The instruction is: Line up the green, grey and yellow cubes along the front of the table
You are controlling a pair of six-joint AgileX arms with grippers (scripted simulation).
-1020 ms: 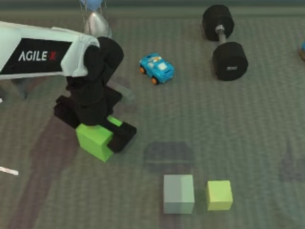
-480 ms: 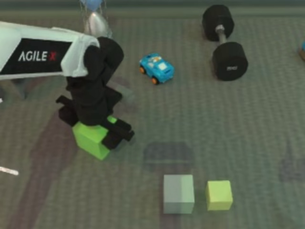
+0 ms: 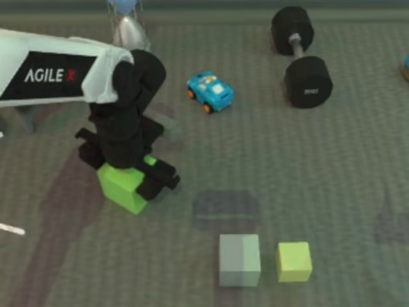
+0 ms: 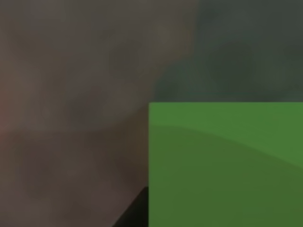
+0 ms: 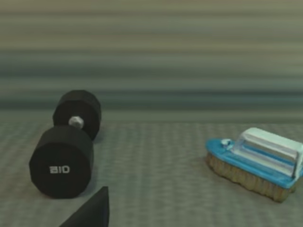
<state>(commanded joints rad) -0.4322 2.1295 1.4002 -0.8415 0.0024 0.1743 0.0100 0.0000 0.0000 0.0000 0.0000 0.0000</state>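
Observation:
The large lime-green cube is at the left middle of the table, held in my left gripper, which is shut on it with one black finger at each side. In the left wrist view the green cube fills the frame's corner, with a dark fingertip against its edge. The pale grey cube and the small yellow cube stand side by side near the front edge, a small gap between them. Only a dark sliver of my right gripper shows, far from the cubes.
A blue toy car sits behind the middle. A black dumbbell lies at the back right, and a blue-backed brush beyond it at the far right. A blue-and-silver object stands at the back left.
My left gripper has closed on the green cube, and the cube still rests on the table. The grey and yellow cubes have not moved.

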